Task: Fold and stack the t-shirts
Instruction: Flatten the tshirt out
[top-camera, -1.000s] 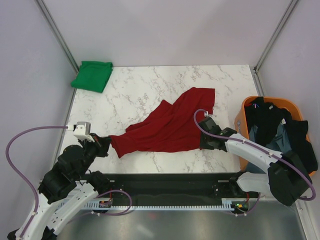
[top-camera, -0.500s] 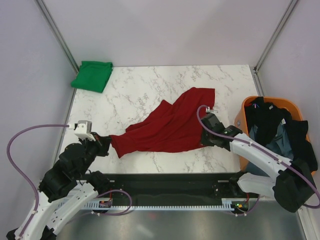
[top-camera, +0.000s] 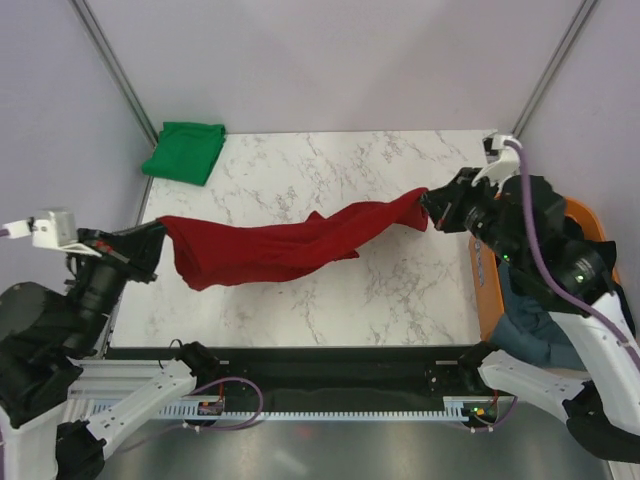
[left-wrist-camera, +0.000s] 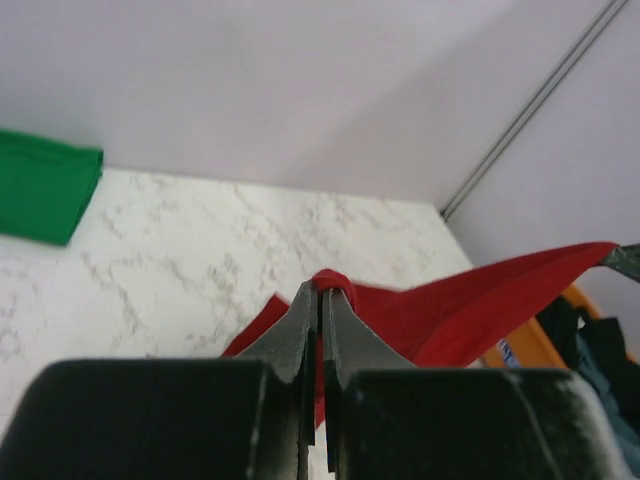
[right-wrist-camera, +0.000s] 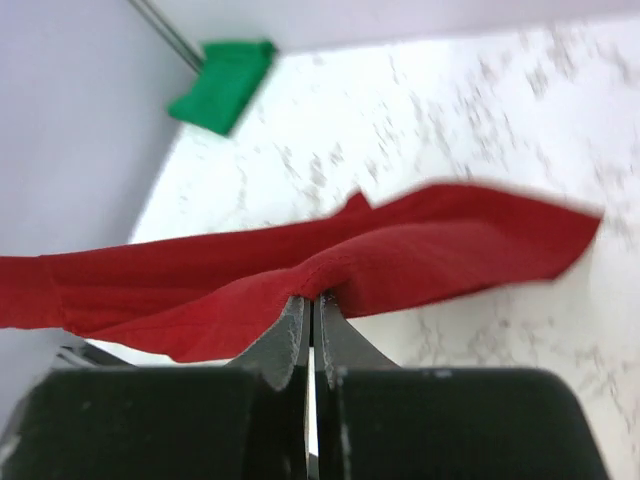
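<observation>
While pinched by left claw (top-camera: 160, 229) and right claw (top-camera: 431, 203), dark red t-shirt (top-camera: 270, 246) outstretched over marble table (top-camera: 300, 168).

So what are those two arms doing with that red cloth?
Two robot arms hold a dark red t-shirt stretched between them over the marble table: the left gripper pinches one end, the right gripper the other. A green t-shirt lies folded at the far left corner, and more garments wait in the orange basket on the right.
</observation>
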